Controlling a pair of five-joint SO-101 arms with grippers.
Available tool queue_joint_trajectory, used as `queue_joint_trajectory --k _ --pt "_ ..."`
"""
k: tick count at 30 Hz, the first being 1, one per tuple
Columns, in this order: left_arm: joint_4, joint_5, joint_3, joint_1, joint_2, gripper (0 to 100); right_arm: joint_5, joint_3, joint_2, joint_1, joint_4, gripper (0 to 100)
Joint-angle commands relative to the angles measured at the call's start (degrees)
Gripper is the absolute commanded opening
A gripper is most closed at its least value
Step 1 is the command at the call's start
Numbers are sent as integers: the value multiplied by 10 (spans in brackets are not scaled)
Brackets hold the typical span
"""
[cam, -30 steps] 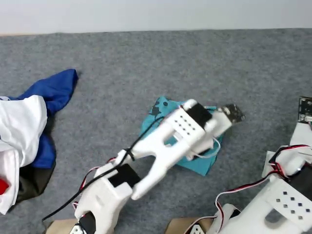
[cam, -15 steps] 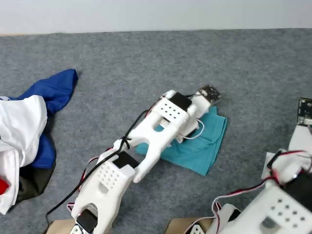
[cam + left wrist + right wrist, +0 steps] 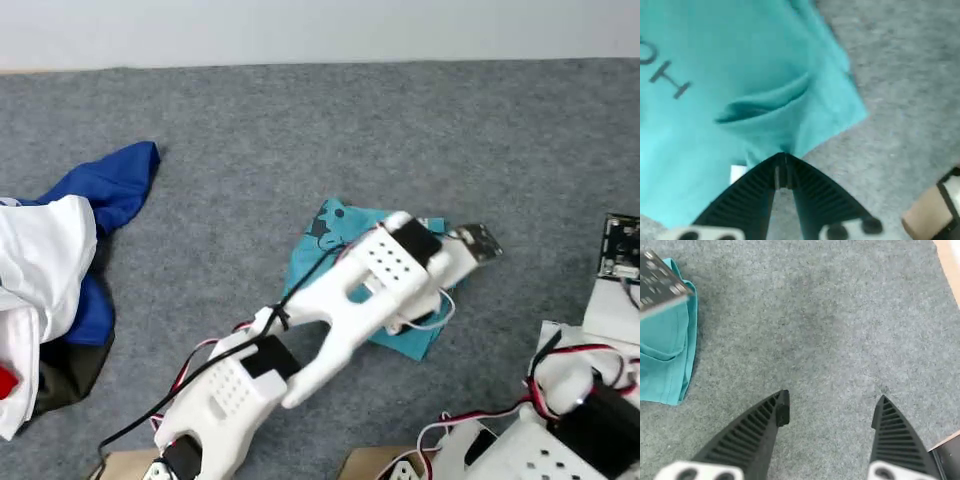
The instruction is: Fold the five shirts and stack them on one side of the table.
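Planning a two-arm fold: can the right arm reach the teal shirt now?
Probably yes, at its nearest edge: the right gripper hangs open over bare carpet beside the teal shirt, nothing between. The left arm covers the shirt's middle.

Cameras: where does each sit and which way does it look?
High view: above the table, looking down on the teal shirt, a shirt pile, the left arm and right arm.
Left wrist view: on the left arm, facing down at the teal shirt; the left gripper, shut, pinches a fold.
Right wrist view: on the right arm, facing the table; the right gripper is open.
Shared: all show the teal shirt.
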Motion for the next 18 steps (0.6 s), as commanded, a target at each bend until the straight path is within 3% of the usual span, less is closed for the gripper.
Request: queue_joint_trajectory --k 1,5,12,18 --pt "20 -1 -13 27 -53 6 -6 -52 0 -3 19 273" --pt "10 -3 -18 3 -76 6 -5 -52 -2 -3 20 273" --pt "-74 -25 -18 -100 -42 6 -5 -52 -3 -3 20 273" --pt "-113 -30 -18 -114 10 6 -6 -52 -3 -3 20 273"
